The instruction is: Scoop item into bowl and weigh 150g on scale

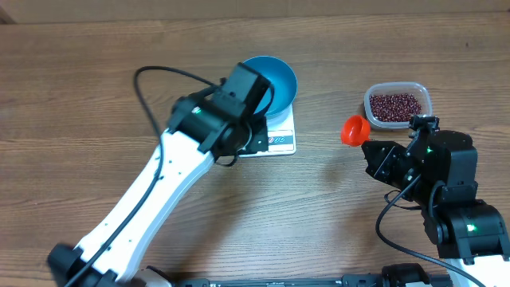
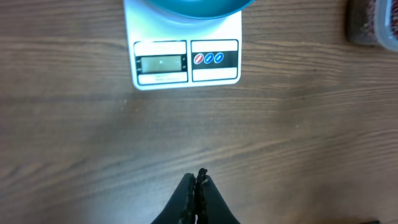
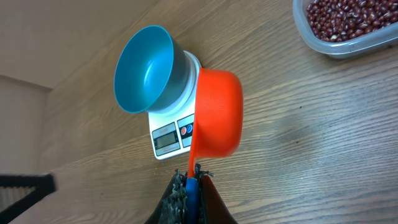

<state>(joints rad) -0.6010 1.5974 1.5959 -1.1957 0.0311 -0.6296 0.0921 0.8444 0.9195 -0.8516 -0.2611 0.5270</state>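
Note:
The blue bowl [image 1: 275,80] stands empty on the white scale [image 1: 280,141]. My left gripper [image 2: 197,177] is shut with nothing between its fingers, above bare wood just in front of the scale [image 2: 186,62] and its display. The item, dark red beans [image 1: 393,104], fills a clear tub [image 1: 427,100] at the right. My right gripper [image 3: 194,174] is shut on the blue-and-orange handle of an orange scoop [image 3: 219,112]. It holds the scoop [image 1: 355,130] over the table between scale and tub. The wrist view shows only the scoop's outside.
The left arm's white link [image 1: 151,199] crosses the table diagonally from the front left toward the scale. The right arm's black wrist [image 1: 422,163] sits at the right, just in front of the tub. A black cable [image 1: 155,76] loops left of the bowl.

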